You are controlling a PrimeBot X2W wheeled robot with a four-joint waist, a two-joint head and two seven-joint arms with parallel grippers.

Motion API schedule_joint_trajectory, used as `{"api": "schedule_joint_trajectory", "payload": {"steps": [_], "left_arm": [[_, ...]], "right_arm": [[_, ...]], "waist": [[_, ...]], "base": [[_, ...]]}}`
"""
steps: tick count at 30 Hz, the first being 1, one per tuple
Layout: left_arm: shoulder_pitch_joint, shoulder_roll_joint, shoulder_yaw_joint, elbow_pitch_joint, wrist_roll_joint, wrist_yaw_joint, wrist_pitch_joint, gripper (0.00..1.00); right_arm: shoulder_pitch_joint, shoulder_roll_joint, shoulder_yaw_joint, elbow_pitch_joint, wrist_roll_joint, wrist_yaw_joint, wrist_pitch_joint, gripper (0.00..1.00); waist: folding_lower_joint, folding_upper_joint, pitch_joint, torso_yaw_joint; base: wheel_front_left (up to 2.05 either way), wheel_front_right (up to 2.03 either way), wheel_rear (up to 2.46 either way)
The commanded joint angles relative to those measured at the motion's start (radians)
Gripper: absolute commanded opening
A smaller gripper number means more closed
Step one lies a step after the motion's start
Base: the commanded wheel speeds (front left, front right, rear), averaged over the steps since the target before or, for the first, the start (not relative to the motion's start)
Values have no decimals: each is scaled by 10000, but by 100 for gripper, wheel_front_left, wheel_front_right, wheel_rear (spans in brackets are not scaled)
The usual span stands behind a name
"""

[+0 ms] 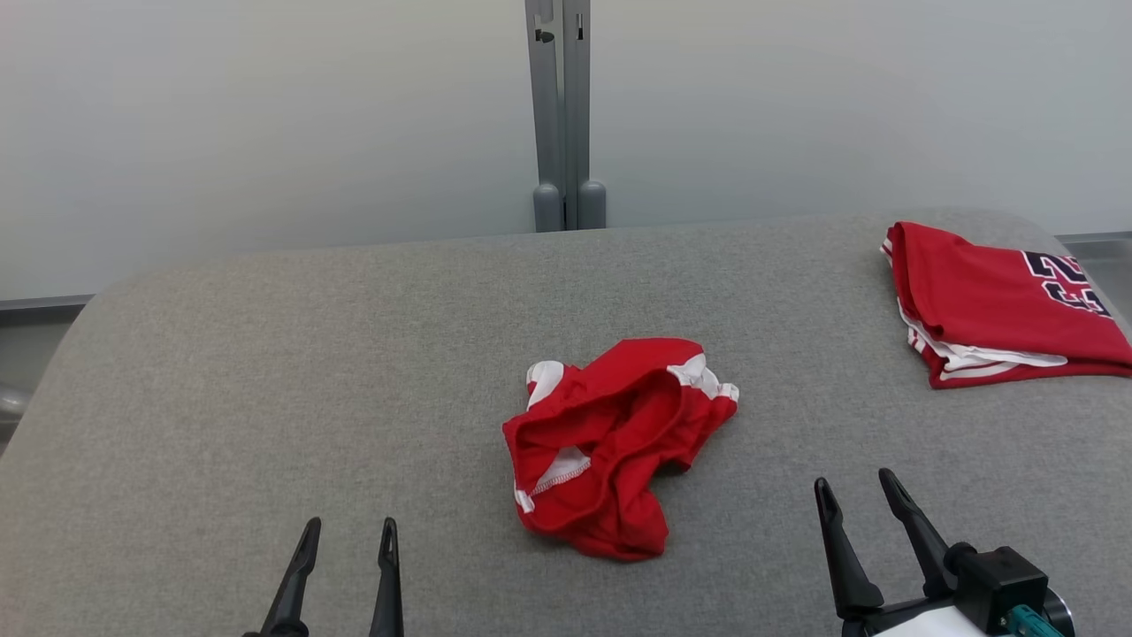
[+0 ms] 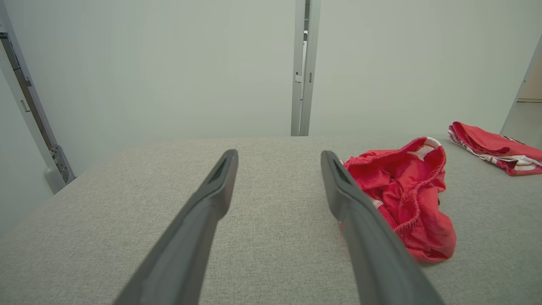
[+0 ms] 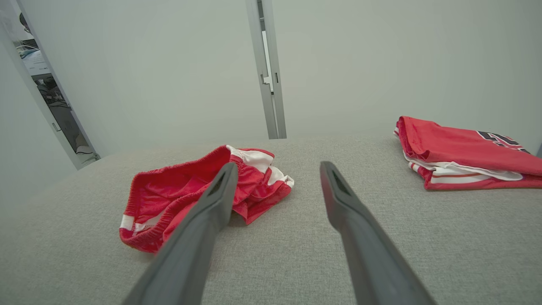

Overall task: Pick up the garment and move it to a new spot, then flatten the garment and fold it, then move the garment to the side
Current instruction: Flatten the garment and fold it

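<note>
Head view, and the garment (image 1: 610, 447) lies in a crumpled red heap in the middle of the surface (image 1: 265, 372), waistband gaping upward. Left tool (image 1: 350, 526) hovers at the near edge, jaws wide apart, holding nothing. Right tool (image 1: 855, 480) is likewise spread and empty, near the heap's right side. Neither touches cloth. A folded jersey (image 1: 999, 305) sits well apart at the far right (not our business, I'd say). So we're at the very start: the pick-up isn't begun. The next move, as I read it, calls for a tool to reach over the heap, dip onto a raised fold or the waistband, and pinch enough cloth to lift it clear without dragging.
</note>
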Motion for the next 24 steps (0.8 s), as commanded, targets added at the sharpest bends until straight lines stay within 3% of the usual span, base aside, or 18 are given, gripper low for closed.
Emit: {"api": "schedule_joint_trajectory", "payload": {"steps": [1, 8, 15, 24], "left_arm": [[-81, 0, 9, 0, -8, 35, 1, 100], [-226, 0, -275, 224, 24, -206, 1, 100], [-1411, 9, -1830, 1853, -151, -838, 197, 100], [-3531, 17, -3697, 2515, -2815, -1112, 2060, 100]], "right_arm": [[22, -43, 2, -2, -17, -16, -2, 100], [-8, -34, -41, -60, -35, -16, -1, 100], [-320, -112, 174, -87, -74, -16, -1, 100], [-628, -146, 299, -111, -131, -16, -1, 100]], "waist": [[0, 0, 5, 3], [0, 0, 146, 33], [0, 0, 690, -89], [0, 0, 1495, -967]], "base": [[0, 0, 0], [0, 0, 0], [0, 0, 0], [0, 0, 0]]}}
